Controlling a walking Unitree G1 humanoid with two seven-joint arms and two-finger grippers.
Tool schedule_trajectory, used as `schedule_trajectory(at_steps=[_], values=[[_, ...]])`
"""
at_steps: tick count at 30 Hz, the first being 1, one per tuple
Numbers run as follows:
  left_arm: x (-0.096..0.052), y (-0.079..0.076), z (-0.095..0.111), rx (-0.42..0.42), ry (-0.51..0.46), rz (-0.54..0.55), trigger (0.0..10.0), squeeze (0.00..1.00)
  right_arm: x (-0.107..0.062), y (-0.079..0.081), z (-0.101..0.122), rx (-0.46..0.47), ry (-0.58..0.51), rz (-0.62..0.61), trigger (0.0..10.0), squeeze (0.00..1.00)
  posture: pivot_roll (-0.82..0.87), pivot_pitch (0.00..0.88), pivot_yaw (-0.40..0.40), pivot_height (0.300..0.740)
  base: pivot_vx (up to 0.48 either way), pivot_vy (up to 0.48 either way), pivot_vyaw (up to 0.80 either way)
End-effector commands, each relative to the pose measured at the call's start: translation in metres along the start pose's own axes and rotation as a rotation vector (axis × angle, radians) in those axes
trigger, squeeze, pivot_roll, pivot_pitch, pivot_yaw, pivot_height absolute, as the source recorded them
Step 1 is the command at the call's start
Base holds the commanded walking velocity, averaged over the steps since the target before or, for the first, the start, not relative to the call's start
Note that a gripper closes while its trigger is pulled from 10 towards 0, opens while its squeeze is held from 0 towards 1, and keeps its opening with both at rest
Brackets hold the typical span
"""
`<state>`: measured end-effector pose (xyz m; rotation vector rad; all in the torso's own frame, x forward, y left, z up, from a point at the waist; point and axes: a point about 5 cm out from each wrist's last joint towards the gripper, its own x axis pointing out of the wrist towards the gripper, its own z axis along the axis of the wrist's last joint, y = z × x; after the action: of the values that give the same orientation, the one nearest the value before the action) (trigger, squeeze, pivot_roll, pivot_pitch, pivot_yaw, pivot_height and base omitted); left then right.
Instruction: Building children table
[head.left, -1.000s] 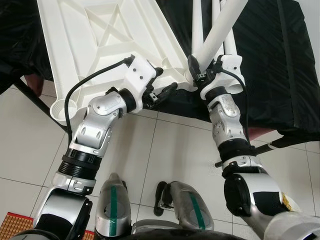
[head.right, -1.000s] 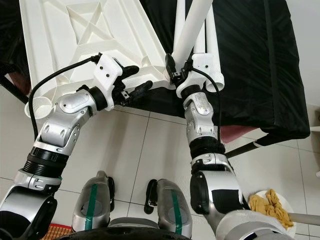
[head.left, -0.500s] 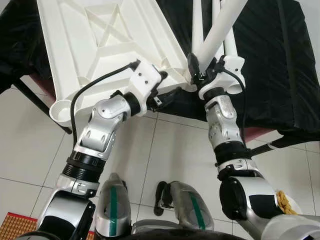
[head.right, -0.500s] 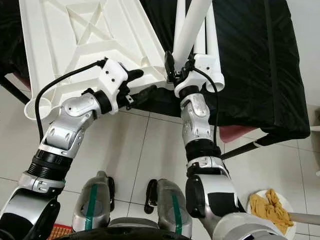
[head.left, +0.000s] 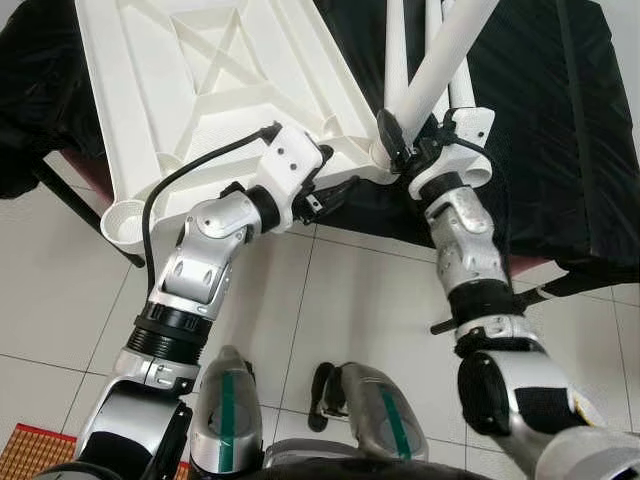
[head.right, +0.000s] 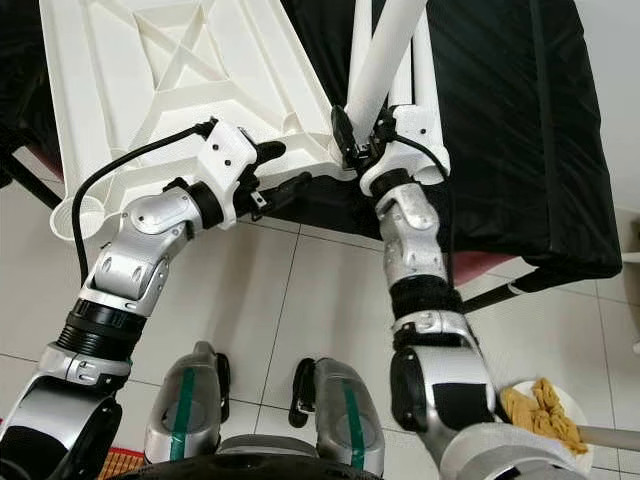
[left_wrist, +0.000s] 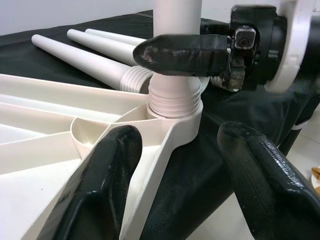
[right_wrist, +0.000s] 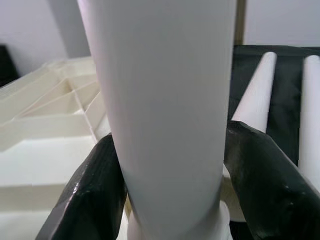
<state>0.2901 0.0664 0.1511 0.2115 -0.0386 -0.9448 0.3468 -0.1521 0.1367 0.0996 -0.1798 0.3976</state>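
Note:
A white plastic tabletop (head.left: 200, 80) lies upside down on a black-covered surface. One white leg (head.left: 440, 60) stands tilted in its near corner socket (left_wrist: 175, 107). My right gripper (head.left: 408, 140) is shut on this leg just above the socket, and in the right wrist view the leg (right_wrist: 165, 110) sits between both fingers. My left gripper (head.left: 335, 170) is open at the same corner, one finger over the tabletop's rim and the other off its edge; the left wrist view shows this gripper (left_wrist: 180, 135) facing the socket. Spare legs (left_wrist: 85, 55) lie on the black cloth behind.
The black cloth surface (head.left: 560, 120) stretches to the right, with dark metal frame bars (head.left: 70, 200) beneath it. Tiled floor (head.left: 340, 300) lies under my arms, with my own legs (head.left: 300, 420) below. A plate with something yellow-brown on it (head.right: 540, 410) sits at lower right, a woven mat (head.left: 30, 450) at lower left.
My left gripper has moved right and closed in on the tabletop's corner. My right forearm has swung to the right while its gripper stays on the leg.

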Motion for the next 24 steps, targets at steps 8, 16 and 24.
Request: schedule_trajectory(at_steps=[8,16,24], values=[[0.002,0.006,0.001,0.015,0.002,0.095,10.0,0.00,0.004,-0.018,-0.001,0.002,0.095,0.147,10.0,0.00,0.05,0.029,-0.065,0.740,0.000,0.000,0.00],[0.003,0.007,0.005,0.018,-0.009,0.100,10.0,0.00,0.012,-0.017,-0.003,0.008,0.178,0.271,10.0,0.00,0.06,0.016,-0.063,0.740,0.000,0.000,0.00],[0.004,0.009,0.006,0.019,-0.013,0.101,10.0,0.00,0.017,-0.016,0.000,0.000,0.177,0.284,10.0,0.00,0.06,0.015,-0.060,0.740,0.000,0.000,0.00]])
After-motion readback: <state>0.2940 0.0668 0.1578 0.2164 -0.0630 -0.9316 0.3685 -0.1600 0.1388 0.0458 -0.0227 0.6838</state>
